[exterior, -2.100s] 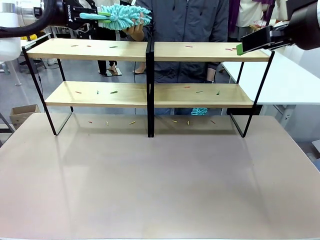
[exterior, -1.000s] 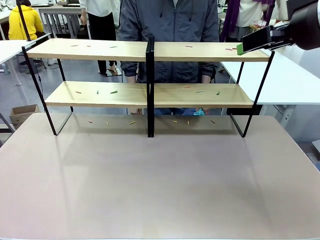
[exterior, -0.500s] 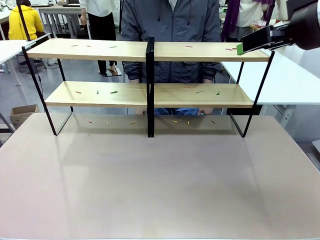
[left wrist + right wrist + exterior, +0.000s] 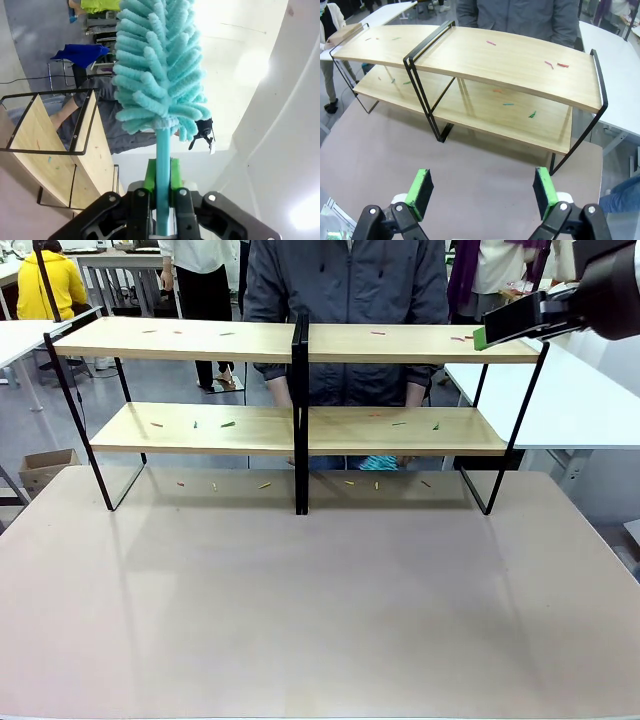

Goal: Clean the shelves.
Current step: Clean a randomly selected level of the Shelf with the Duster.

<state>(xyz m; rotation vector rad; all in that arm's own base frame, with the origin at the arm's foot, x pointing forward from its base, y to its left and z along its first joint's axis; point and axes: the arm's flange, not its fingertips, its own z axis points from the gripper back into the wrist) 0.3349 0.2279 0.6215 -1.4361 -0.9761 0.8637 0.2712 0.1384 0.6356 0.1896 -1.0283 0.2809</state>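
Observation:
The shelves (image 4: 260,340) stand across the far half of the table: two light wooden tiers in a thin black frame with a central post. Small coloured scraps (image 4: 228,424) lie on both boards and on the tabletop beneath. In the left wrist view my left gripper (image 4: 162,190) is shut on the handle of a fluffy teal duster (image 4: 160,70), raised high, with the shelves (image 4: 40,145) far off. My right gripper (image 4: 480,337) hovers by the top board's right end. In its wrist view the right gripper (image 4: 481,192) is open and empty in front of the shelves (image 4: 510,55).
A person (image 4: 345,280) stands close behind the shelves, hands low, with something teal (image 4: 378,462) showing under the lower board. The brown table (image 4: 320,600) is bare in front. A white table (image 4: 570,400) lies to the right and a cardboard box (image 4: 45,465) on the floor at left.
My left arm with the duster has left the top left of the front view. The person's hand has dropped from the duster to behind the shelves. The right gripper has not moved.

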